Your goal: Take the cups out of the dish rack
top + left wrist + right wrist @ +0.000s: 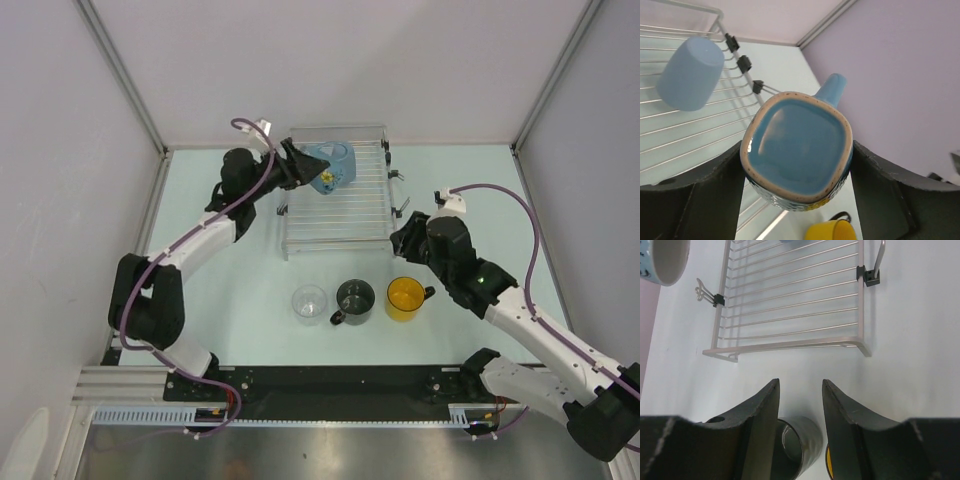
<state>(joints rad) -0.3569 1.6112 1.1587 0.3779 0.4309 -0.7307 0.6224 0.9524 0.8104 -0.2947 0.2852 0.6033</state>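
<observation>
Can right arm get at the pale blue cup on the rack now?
Probably not cleanly. The right tool is open and empty beside the dish rack, but the pale blue cup lies at the far end, close beside the left tool holding the blue mug.

Blue handled mug (797,150), inside left claw (797,192): glossy glazed ceramic, speckled tan foot rim. Dish rack (790,346), ahead of right claw (800,400): smooth bright metal wire; clips (868,276) matt black.

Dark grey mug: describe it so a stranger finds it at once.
Find the dish rack mid-table. A row of three stands before its near edge. The dark grey mug is the middle, darkest one, between clear tumbler and yellow mug.
</observation>
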